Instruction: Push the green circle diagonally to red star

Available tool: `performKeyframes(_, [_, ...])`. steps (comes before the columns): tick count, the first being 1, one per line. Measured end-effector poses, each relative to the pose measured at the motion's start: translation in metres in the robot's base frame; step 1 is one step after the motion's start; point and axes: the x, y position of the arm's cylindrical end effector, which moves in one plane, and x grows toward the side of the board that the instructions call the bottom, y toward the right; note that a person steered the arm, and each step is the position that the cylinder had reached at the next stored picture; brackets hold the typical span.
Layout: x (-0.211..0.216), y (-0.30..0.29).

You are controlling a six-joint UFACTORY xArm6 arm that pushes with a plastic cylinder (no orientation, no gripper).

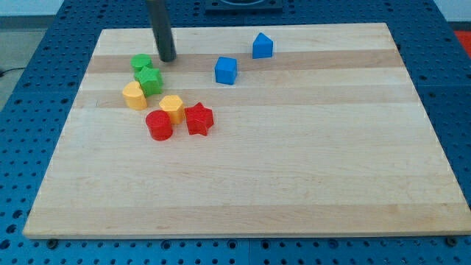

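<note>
My tip (168,58) touches the board at the view's upper left, just right of and slightly above a green block (140,62) that looks round. A second green block (149,80), star-like, sits right below it and touches it. The red star (199,118) lies further down and to the right, next to a red cylinder (158,125). My tip stands apart from the green blocks by a small gap.
A yellow block (134,95) lies left of the lower green block. Another yellow block (172,107) sits between the red cylinder and the red star. A blue cube (226,70) and a blue pointed block (262,46) lie to the right of my tip.
</note>
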Motion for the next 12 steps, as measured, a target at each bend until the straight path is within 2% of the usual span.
performKeyframes(1, [-0.002,-0.069])
performKeyframes(2, [0.032,-0.079])
performKeyframes(3, [0.056,-0.070])
performKeyframes(5, [0.044,-0.006])
performKeyframes(7, [0.009,0.007])
performKeyframes(9, [0.015,0.005])
performKeyframes(10, [0.037,-0.002])
performKeyframes(11, [0.041,-0.001])
performKeyframes(12, [0.022,0.017])
